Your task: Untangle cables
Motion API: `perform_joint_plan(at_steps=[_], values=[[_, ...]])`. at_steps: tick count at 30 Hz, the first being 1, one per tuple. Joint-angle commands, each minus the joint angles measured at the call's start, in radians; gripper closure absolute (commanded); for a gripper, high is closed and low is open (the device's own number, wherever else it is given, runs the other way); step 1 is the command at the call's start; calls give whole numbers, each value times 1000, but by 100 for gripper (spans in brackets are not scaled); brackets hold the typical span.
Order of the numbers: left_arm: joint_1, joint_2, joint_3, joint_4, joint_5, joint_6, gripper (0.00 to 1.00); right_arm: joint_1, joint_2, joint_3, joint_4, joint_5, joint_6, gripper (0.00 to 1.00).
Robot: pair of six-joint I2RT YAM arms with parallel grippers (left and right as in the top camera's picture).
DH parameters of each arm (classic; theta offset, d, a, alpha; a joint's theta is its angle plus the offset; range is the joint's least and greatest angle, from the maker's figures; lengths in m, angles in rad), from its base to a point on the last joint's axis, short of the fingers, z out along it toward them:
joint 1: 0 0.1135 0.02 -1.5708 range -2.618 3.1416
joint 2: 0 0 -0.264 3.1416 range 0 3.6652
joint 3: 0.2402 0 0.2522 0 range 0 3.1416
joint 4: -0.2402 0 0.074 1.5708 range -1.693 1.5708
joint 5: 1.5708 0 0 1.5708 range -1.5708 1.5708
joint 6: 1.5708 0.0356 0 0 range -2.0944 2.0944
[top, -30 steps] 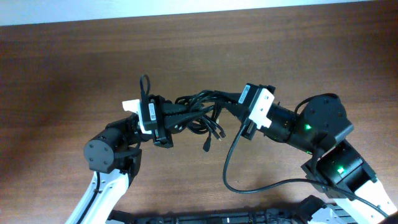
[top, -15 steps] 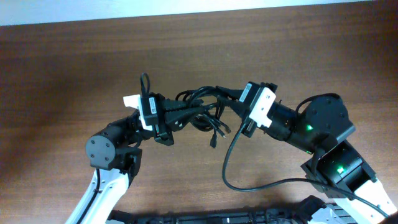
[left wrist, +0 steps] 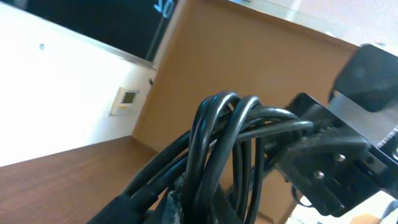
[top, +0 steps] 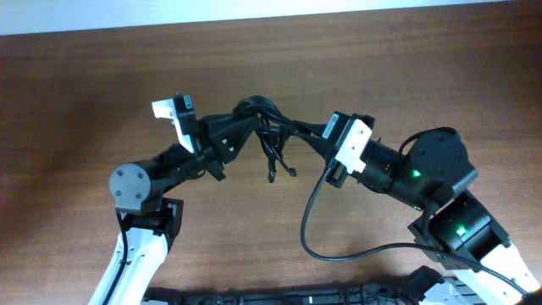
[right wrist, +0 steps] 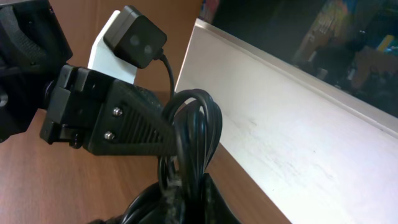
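cables: bunched between the two grippers, lifted over the table, centre of overhead view
left gripper: at the bundle's left end, clamped on it
right gripper: at the bundle's right end, clamped on it, faced toward the left gripper
plug ends: hung under the bundle, toward the robot's side, between the grippers

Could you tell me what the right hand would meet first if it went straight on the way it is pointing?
Beyond the cables it grips, the right hand would probably meet the left hand, which faces it closely; exact depth is unclear.
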Motion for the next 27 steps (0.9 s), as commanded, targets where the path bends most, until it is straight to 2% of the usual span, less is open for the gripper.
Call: perform_joint_plan(at_steps=[1,8,11,12,13,14,16,20,27], values=[[52,13,4,-21,-154,-13,100,-9,-65,23,20,13,5,96],[52,13,4,-114,-319,-108,100,-9,-71,23,19,16,13,96],[52,13,4,-75,-325,-125,100,-9,-71,23,-30,172,122,95],[52,13,4,-47,-302,-119,100,-9,-71,23,-55,182,122,84],[52,13,4,-4,-259,-82,100,-9,-70,23,-78,182,122,60],[52,13,4,58,-188,-23,100,-9,-70,23,-92,182,121,46],[51,13,4,142,-71,31,100,-9,-71,23,-93,181,83,30],[40,13,4,159,58,44,100,-9,-70,23,-24,144,61,28],[-59,13,4,239,48,44,100,-9,-60,23,-8,259,62,28]])
